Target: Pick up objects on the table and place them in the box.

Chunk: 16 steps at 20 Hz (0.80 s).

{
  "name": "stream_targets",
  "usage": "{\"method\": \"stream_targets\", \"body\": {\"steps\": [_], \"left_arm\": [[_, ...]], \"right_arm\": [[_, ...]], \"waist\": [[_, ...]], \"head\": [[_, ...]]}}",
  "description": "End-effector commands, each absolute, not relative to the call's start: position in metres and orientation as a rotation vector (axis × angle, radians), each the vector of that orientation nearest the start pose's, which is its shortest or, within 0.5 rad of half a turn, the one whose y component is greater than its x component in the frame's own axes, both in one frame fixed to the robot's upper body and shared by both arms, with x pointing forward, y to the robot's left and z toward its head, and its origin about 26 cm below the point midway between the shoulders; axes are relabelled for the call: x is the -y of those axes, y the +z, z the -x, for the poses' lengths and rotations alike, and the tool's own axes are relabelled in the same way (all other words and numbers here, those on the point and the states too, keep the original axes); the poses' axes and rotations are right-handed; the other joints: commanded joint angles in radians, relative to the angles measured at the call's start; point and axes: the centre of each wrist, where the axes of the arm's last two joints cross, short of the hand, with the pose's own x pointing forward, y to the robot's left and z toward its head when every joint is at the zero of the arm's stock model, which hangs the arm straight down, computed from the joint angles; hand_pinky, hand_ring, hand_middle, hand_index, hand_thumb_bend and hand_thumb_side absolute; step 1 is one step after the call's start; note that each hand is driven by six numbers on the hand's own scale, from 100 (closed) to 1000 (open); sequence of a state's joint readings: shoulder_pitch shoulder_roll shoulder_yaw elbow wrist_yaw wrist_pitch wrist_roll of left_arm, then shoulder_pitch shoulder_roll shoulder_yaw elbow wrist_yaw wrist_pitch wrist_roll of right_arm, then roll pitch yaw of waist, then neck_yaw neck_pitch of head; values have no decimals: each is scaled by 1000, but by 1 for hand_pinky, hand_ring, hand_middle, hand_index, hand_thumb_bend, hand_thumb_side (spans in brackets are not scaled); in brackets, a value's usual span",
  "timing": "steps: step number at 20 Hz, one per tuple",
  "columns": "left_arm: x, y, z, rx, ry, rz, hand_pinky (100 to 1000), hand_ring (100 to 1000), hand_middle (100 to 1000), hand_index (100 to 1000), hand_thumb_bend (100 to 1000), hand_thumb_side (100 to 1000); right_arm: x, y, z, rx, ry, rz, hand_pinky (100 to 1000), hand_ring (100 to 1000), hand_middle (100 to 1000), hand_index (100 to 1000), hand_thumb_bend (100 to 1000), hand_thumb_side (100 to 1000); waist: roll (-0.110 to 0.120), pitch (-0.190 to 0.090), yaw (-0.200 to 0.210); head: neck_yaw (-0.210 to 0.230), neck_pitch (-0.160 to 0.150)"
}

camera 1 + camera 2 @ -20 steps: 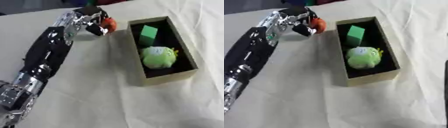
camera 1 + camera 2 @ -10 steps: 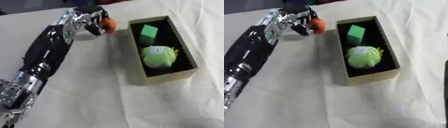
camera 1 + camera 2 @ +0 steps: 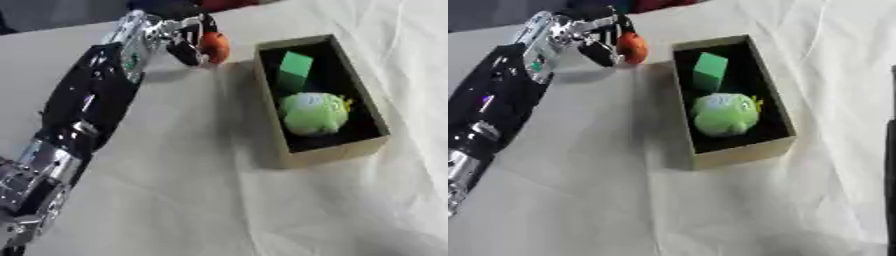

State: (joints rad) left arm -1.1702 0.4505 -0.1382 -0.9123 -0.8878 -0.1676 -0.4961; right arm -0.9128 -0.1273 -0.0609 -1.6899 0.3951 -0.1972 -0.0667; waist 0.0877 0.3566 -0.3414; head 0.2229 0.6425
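Observation:
My left arm reaches from the lower left to the far side of the table, where my left hand (image 3: 179, 39) is curled round an orange ball (image 3: 214, 45). The ball hangs just left of the far left corner of the open tan box (image 3: 270, 107). Inside the box lie a green block (image 3: 295, 70) at the far end and a green plush toy (image 3: 313, 112) in the middle. My right hand shows in neither view.
A white cloth (image 3: 192, 200) with folds covers the table. A dark edge (image 3: 890, 165) shows at the right border of the right eye view. Dark and red shapes (image 3: 188, 5) lie beyond the table's far edge.
My left hand has lifted the orange ball slightly but hardly moved it sideways.

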Motion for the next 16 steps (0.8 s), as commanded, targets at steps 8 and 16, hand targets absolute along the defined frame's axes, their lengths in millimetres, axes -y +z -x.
{"method": "stream_targets", "body": {"steps": [8, 16], "left_arm": [[-214, 344, -469, 1712, -1567, -929, 500, 543, 556, 720, 100, 267], [-152, 360, -452, 1858, -1692, -814, 498, 539, 550, 719, 100, 296]], "right_arm": [[171, 329, -366, -3361, -450, -466, 838, 777, 676, 789, 100, 1000], [164, 328, -361, -3356, -443, -434, 837, 778, 677, 789, 100, 1000]], "waist": [[-11, -55, 9], [-11, -64, 0]], "head": [[-5, 23], [9, 30]]}}
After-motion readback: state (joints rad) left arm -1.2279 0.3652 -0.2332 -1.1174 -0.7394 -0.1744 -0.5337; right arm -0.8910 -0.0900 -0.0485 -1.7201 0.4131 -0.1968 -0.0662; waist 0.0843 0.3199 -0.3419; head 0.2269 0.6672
